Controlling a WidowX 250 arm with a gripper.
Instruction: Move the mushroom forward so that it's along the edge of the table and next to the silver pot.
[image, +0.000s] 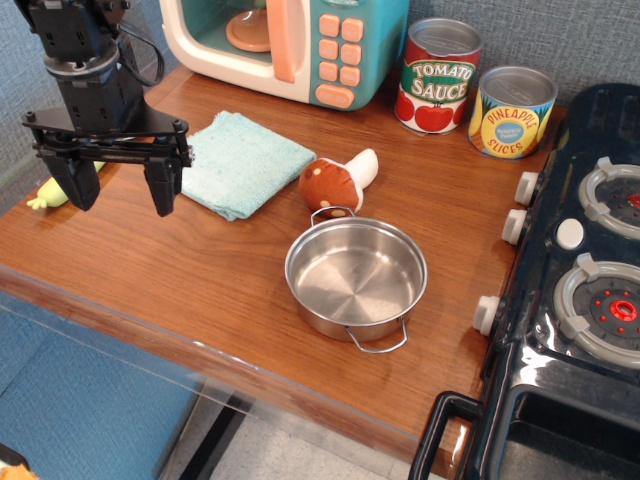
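Observation:
The mushroom (337, 181) lies on its side on the wooden table (200, 290), reddish-brown cap toward the left, white stem pointing back right. It rests just behind the silver pot (356, 278), close to the pot's rear wire handle. The pot is empty and stands upright near the table's front edge. My gripper (118, 192) hangs over the left part of the table, well left of the mushroom, with its two black fingers spread apart and nothing between them.
A light blue cloth (245, 162) lies between the gripper and the mushroom. A toy microwave (290, 45) stands at the back. A tomato sauce can (438, 77) and a pineapple can (511, 112) stand back right. A black toy stove (580, 290) fills the right side. A yellow-green toy (50, 195) lies at the left edge.

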